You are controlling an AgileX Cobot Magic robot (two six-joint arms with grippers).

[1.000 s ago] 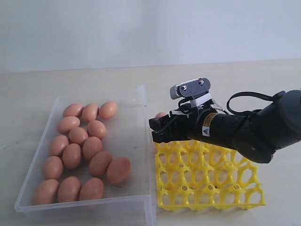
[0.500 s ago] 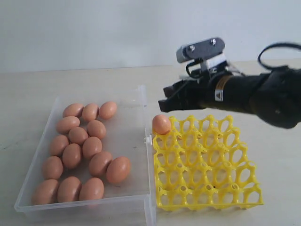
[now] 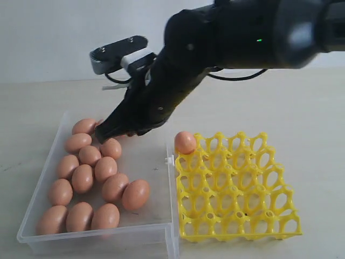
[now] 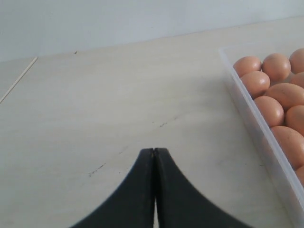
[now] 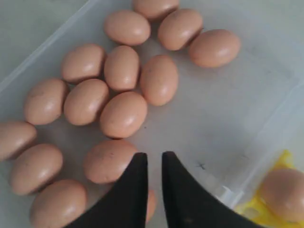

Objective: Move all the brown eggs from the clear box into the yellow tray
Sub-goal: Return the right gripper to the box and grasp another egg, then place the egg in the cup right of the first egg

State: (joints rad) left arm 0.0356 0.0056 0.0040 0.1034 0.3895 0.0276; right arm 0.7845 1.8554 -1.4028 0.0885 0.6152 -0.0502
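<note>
Several brown eggs (image 3: 105, 168) lie in the clear box (image 3: 153, 162), bunched toward its left side. One brown egg (image 3: 185, 142) sits in the far left corner cup of the yellow tray (image 3: 237, 189); the other cups hold nothing. My right gripper (image 3: 103, 133) reaches across and hangs over the far part of the box. In the right wrist view its fingers stand a narrow gap apart (image 5: 154, 157) with nothing between them, above the eggs (image 5: 123, 114). My left gripper (image 4: 153, 151) is shut and empty over bare table beside the box wall (image 4: 247, 114).
The yellow tray stands right against the box's right wall. The large dark right arm (image 3: 232, 38) spans the space above the far edge of the tray. Pale wooden tabletop (image 3: 302, 118) surrounds both containers, with a white wall behind.
The right gripper let go of an egg in the tray's far left corner cup, rose, and swung left over the clear box. The eggs in the box have not moved.
</note>
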